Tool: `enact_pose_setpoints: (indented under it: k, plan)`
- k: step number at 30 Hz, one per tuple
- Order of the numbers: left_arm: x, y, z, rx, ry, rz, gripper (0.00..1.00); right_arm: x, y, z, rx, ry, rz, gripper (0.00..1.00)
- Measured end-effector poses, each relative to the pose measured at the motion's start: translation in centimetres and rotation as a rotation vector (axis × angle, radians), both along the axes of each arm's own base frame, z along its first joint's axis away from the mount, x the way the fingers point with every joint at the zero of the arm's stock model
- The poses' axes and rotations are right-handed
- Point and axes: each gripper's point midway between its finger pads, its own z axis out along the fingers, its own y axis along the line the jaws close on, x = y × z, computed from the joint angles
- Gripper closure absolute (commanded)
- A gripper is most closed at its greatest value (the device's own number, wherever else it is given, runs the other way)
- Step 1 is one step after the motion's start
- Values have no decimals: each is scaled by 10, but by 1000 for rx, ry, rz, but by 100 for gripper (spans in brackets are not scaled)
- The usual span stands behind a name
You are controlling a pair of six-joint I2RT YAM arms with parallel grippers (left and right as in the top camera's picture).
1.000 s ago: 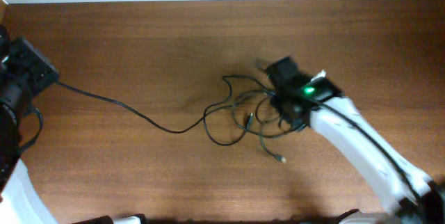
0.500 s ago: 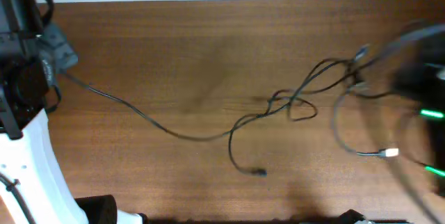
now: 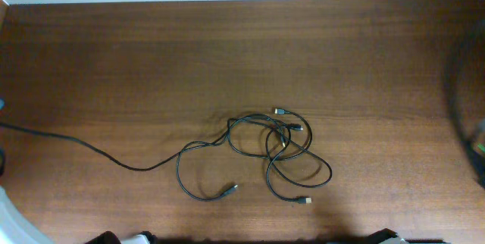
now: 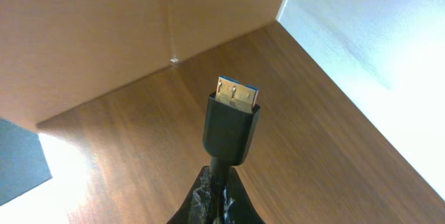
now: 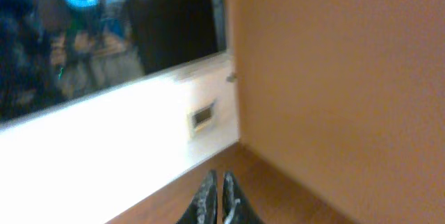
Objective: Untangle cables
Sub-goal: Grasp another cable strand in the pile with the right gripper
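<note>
The cables (image 3: 276, 149) lie as a loose tangle of thin black loops at the middle front of the wooden table (image 3: 242, 54). Silvery plug tips show at the front (image 3: 305, 199), front left (image 3: 231, 189) and top (image 3: 278, 111) of the tangle. One cord (image 3: 76, 144) runs from the tangle to the left edge of the overhead view. In the left wrist view my left gripper (image 4: 222, 179) is shut on a black cord just below its plug (image 4: 233, 123), which has a gold-blue tip and points up. My right gripper (image 5: 217, 186) is shut and empty above the table.
A blurred dark arm shape (image 3: 466, 115) shows at the right edge of the overhead view. The left wrist view shows a table corner with a tan wall (image 4: 83, 29). The right wrist view shows a white ledge (image 5: 104, 147) and a tan panel (image 5: 334, 71).
The right arm, over the tangle a second ago, has left it and moved off to the right edge. The cables, stretched out rightward half a second ago, now lie in loose loops mid-table. The left arm has mostly left the overhead view.
</note>
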Motion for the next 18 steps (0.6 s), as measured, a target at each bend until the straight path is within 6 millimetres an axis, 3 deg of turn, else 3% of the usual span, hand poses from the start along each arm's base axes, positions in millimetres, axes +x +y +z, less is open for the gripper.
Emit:
enact_pose_setpoints:
  k: [2, 3, 5, 6, 7, 9, 10, 11, 14, 15, 16, 17, 18]
  plan:
    - [7, -4, -2, -11, 2, -27, 100, 40, 29, -39, 66, 112, 85, 96]
    - [9, -5, -3, -18, 0, -38, 100, 67, 53, -70, 126, 200, 153, 96]
    - [12, -9, -3, -30, -7, -61, 100, 92, 82, -109, 192, 325, 241, 96]
    - [13, -10, -3, -35, -11, -70, 100, 97, 97, -124, 227, 385, 307, 84]
    - [14, -11, -4, -39, -14, -76, 100, 107, 114, -158, 227, 530, 355, 73]
    - [16, -13, -4, -43, -16, -87, 100, 104, 147, -212, 192, 814, 544, 70]
    - [17, -14, -4, -44, -16, -101, 100, 89, 162, -246, 128, 1042, 696, 69]
    - [18, -15, -3, -46, -17, -109, 100, 81, 169, -261, 92, 1144, 781, 68]
    - [20, -18, -4, -53, -21, -127, 100, 68, 191, -293, -11, 1305, 1064, 60]
    - [20, -18, -4, -54, -20, -132, 100, 57, 206, -312, -69, 1369, 1280, 48]
    - [20, -19, -4, -55, -20, -134, 100, 65, 212, -319, -117, 1329, 1331, 33]
    - [21, -19, -4, -56, -20, -135, 100, 68, 214, -326, -142, 1317, 1351, 33]
    - [21, -19, -4, -56, -21, -137, 100, 70, 214, -349, -166, 1349, 1374, 37]
